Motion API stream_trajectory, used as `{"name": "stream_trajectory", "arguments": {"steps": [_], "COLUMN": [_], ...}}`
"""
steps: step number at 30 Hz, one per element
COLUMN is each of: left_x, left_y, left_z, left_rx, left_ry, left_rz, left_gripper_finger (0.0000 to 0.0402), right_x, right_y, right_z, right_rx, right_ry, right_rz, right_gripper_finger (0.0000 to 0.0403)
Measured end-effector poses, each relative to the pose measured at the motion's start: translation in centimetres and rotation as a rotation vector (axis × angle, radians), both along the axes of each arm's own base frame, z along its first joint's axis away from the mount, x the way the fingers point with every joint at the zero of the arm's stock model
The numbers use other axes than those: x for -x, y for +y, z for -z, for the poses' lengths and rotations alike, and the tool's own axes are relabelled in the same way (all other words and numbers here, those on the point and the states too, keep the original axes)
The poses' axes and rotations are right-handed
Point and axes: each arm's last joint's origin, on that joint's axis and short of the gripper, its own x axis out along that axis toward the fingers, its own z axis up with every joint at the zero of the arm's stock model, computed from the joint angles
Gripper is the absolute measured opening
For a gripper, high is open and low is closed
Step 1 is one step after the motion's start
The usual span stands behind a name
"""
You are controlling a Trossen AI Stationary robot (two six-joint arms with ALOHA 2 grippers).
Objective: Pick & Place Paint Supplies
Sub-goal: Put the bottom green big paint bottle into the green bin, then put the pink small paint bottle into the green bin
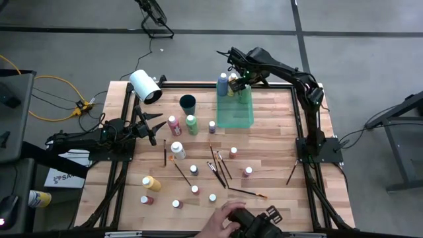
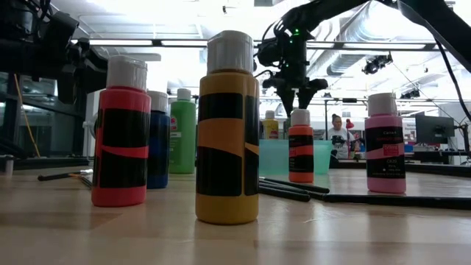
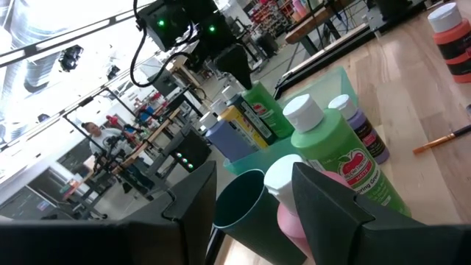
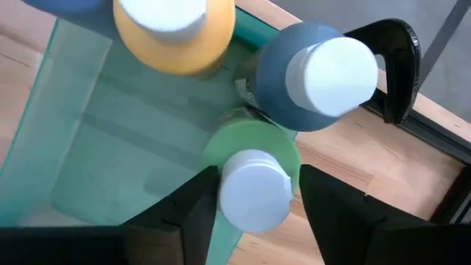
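The table is pale wood in glued strips, smooth with a slight sheen. The tray by its far edge is translucent green plastic. The bottles look like glossy plastic with ribbed white caps and matt paper labels. The gripper fingers are matt black.
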Motion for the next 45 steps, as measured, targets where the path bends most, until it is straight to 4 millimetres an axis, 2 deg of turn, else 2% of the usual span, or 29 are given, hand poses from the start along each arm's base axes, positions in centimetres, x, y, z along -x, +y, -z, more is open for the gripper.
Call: {"name": "stream_trajectory", "arguments": {"steps": [8, 13, 17, 21, 25, 33, 38, 45], "left_x": [0.0, 0.0, 0.0, 0.0, 0.0, 0.0, 0.0, 0.0], "left_y": [0.0, 0.0, 0.0, 0.0, 0.0, 0.0, 0.0, 0.0], "left_z": [0.0, 0.0, 0.0, 0.0, 0.0, 0.0, 0.0, 0.0], "left_rx": [0.0, 0.0, 0.0, 0.0, 0.0, 0.0, 0.0, 0.0], "left_ry": [0.0, 0.0, 0.0, 0.0, 0.0, 0.0, 0.0, 0.0], "left_rz": [0.0, 0.0, 0.0, 0.0, 0.0, 0.0, 0.0, 0.0], "left_gripper_finger": [0.0173, 0.0173, 0.0173, 0.0173, 0.0173, 0.0173, 0.0173, 0.0173], "right_x": [0.2, 0.7, 1.5, 1.9, 1.6, 0.8, 0.2, 0.0], "right_y": [0.3, 1.4, 3.6, 6.6, 9.7, 16.4, 20.1, 25.0], "right_z": [-1.0, -2.6, -4.8, -6.6, -7.3, -4.8, -2.8, -0.5], "right_rx": [0.015, 0.027, 0.028, 0.006, -0.021, -0.12, -0.224, -0.33], "right_ry": [-0.031, -0.047, -0.057, -0.052, -0.06, -0.031, -0.006, 0.027], "right_rz": [-0.021, -0.033, -0.073, -0.163, -0.268, -0.414, -0.359, -0.157], "right_gripper_finger": [0.0258, 0.03, 0.031, 0.0305, 0.0296, 0.029, 0.029, 0.029]}}
